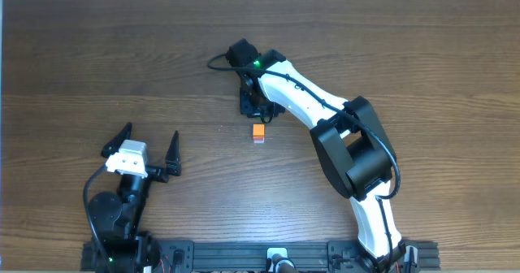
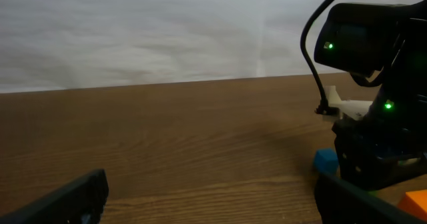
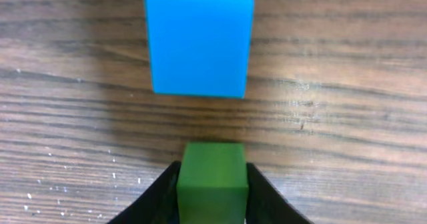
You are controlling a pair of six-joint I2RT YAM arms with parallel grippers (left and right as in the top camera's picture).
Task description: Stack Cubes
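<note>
Green cube [image 3: 212,177] is being pinched by the R tool [image 3: 212,191] just beside the blue cube [image 3: 199,44], prob. lining up to stack; L tool [image 1: 150,133] is sitting spread.

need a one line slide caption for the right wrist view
The right gripper holds a green cube, a blue cube lying apart on the wooden table.

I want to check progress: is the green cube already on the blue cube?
No, the green cube is held in the right gripper, with bare table between it and the blue cube.
</note>
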